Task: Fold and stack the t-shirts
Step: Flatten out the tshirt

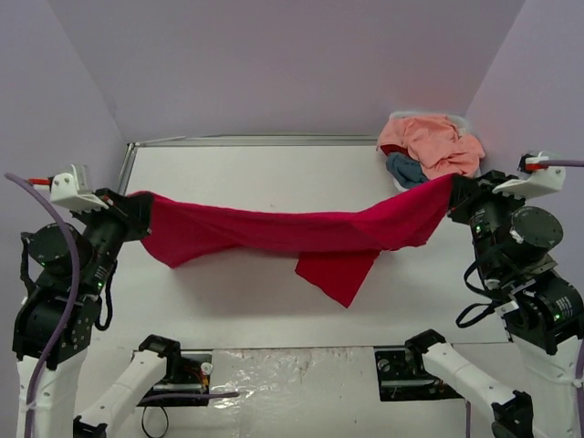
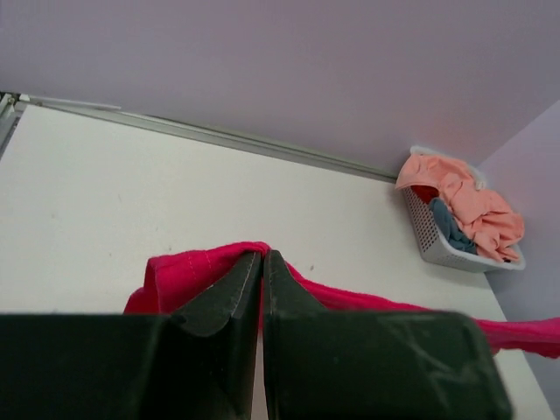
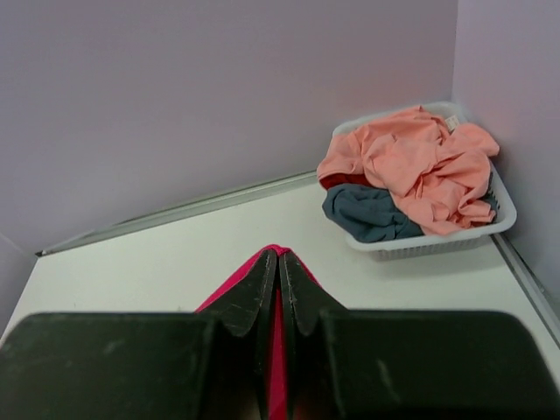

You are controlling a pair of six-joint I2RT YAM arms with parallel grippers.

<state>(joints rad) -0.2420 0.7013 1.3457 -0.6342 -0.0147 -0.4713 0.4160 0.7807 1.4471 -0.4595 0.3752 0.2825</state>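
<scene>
A crimson-red t-shirt (image 1: 292, 233) hangs stretched in the air between my two grippers, sagging in the middle, with one corner drooping toward the table. My left gripper (image 1: 137, 212) is shut on its left end; in the left wrist view (image 2: 262, 255) red cloth (image 2: 188, 267) bunches at the fingertips. My right gripper (image 1: 453, 193) is shut on its right end; in the right wrist view (image 3: 278, 255) a strip of red cloth (image 3: 278, 350) shows between the fingers. A peach-pink t-shirt (image 1: 433, 144) and a teal-blue t-shirt (image 1: 404, 169) lie crumpled in the basket.
A white plastic basket (image 1: 461, 120) stands at the table's far right corner, also in the left wrist view (image 2: 429, 236) and the right wrist view (image 3: 437, 241). A metal rail (image 1: 255, 140) runs along the table's far edge. Lilac walls enclose the table.
</scene>
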